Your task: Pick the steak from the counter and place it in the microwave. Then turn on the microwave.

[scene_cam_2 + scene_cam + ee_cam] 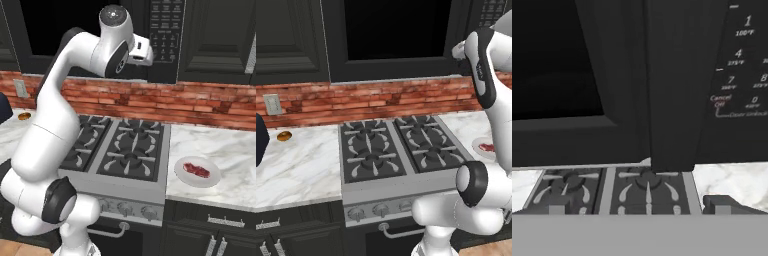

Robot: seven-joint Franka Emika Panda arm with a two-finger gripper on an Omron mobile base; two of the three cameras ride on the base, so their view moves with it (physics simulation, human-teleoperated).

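A: Black microwave (662, 75) glass hides its inside from us; the door edge cuts across the hand view, keypad partly cropped.

B: We log the gripper (145, 54) raised by the keypad. Jaw gap: cannot tell; nothing seen held.

A: Steak (196, 170) lies on a white plate (212, 180) on the counter (225, 150), right of the stove (125, 150).

A home kitchen is showing here: a gas stovetop (122, 147) sitting between marble tabletop (220, 145) stretches, a microwave (401, 35) hanging above brick backsplash (356, 100).
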